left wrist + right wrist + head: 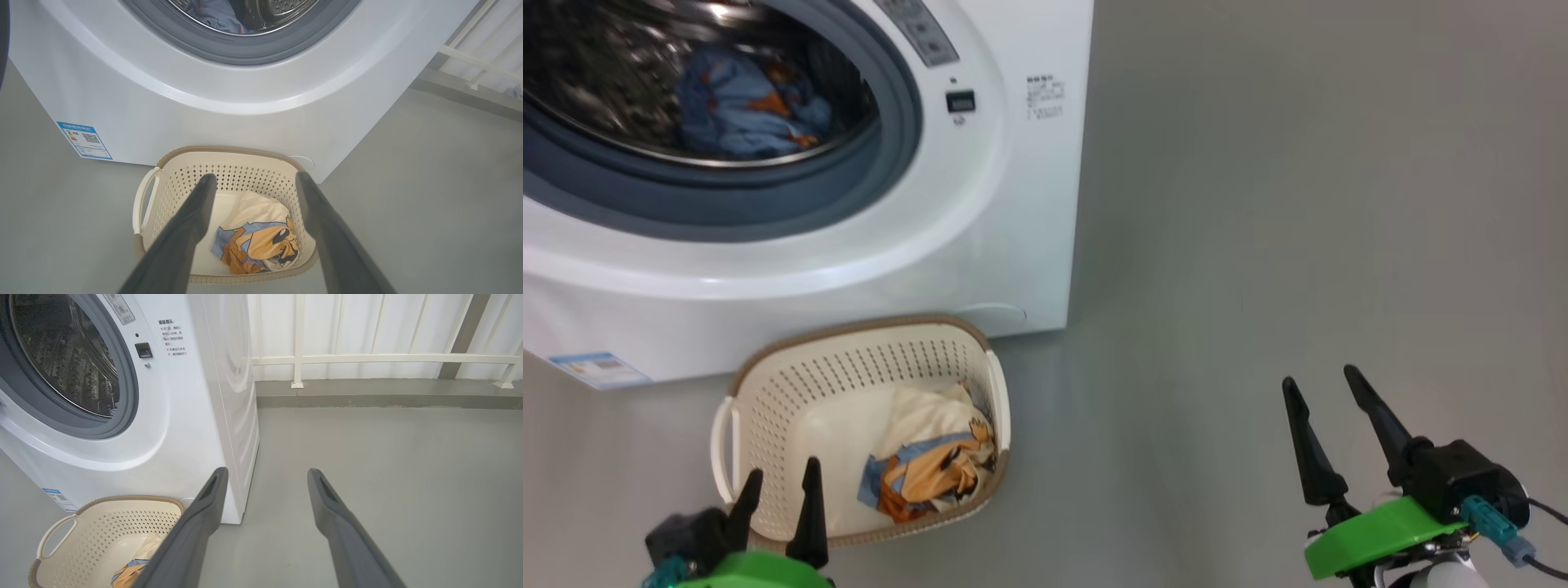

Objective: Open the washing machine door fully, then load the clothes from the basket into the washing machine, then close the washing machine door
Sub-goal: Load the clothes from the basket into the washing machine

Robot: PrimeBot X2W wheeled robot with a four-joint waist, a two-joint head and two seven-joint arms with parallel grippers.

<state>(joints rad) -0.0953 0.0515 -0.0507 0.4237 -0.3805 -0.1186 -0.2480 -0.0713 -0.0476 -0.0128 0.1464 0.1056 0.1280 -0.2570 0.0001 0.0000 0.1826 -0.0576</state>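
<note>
At the head view's lower left, the left gripper (pixel 783 469), jaws wide and empty, points level over the basket (pixel 849 367), whose orange-tan garment (pixel 931 478) and cream-white garment (pixel 923 408) lie just upper right of it, well apart from the equally open right gripper (pixel 1319 377).

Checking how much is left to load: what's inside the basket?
The basket holds a cream-white garment with an orange-tan cartoon-print garment partly on top; anything beneath them is covered.

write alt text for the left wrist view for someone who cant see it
The open, empty left gripper points level over the basket, which holds a cream garment and an orange-tan printed one. Behind it, a blue garment lies inside the washing machine.
</note>
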